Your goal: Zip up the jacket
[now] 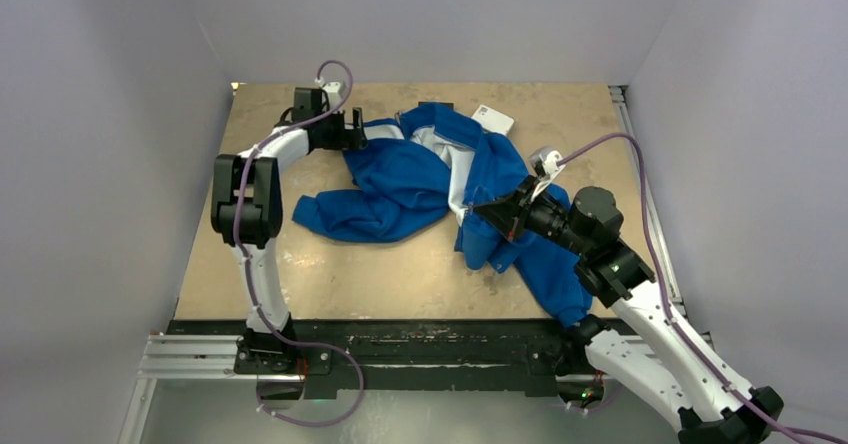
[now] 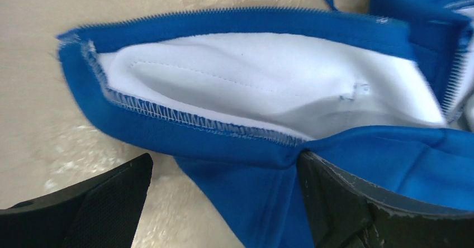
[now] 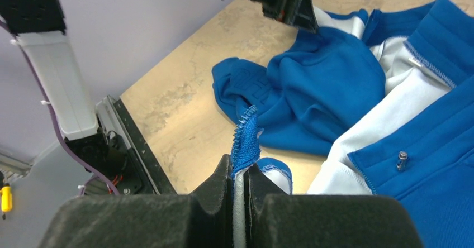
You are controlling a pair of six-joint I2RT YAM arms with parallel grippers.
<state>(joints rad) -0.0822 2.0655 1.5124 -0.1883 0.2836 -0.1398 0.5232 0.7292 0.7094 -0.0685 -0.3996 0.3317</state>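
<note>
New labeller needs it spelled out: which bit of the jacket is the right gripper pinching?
Find the big blue jacket on the tan table, then the right gripper at its right side. Between the shut fingers a narrow blue strip stands up; its serrated, zipper-toothed edge sets it apart from the smooth folds around it.

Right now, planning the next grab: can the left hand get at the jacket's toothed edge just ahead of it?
Probably yes. The left hand is open, and the edge of the jacket lies just beyond its fingers, nothing between.
</note>
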